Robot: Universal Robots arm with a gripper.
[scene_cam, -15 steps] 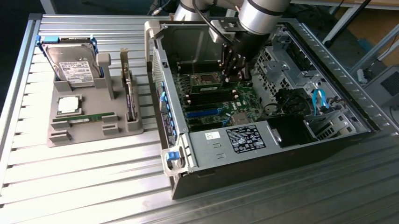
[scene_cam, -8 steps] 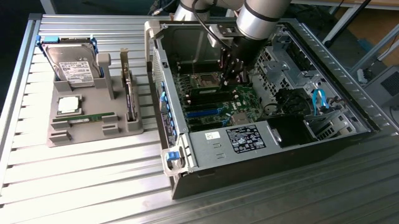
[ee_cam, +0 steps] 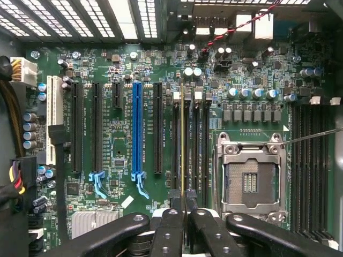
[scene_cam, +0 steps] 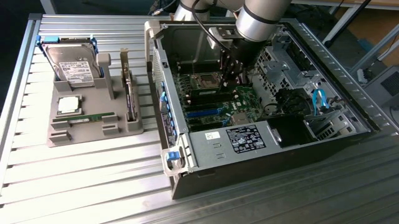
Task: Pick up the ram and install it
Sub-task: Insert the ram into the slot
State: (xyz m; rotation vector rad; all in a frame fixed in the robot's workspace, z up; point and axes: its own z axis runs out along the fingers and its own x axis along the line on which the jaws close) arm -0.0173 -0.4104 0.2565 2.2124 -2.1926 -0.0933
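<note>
In the wrist view the ram appears edge-on as a thin yellowish line, running along the black memory slots beside the empty CPU socket. My gripper is shut on its near end, with one black finger on each side. In the exterior view the gripper reaches down inside the open computer case, just above the green motherboard next to the socket. I cannot tell whether the stick touches a slot.
On the exterior view's left, a grey holder carries a hard drive, a silver CPU, a green stick lying flat and an upright expansion card. Blue and black card slots and a cable bundle flank the memory slots.
</note>
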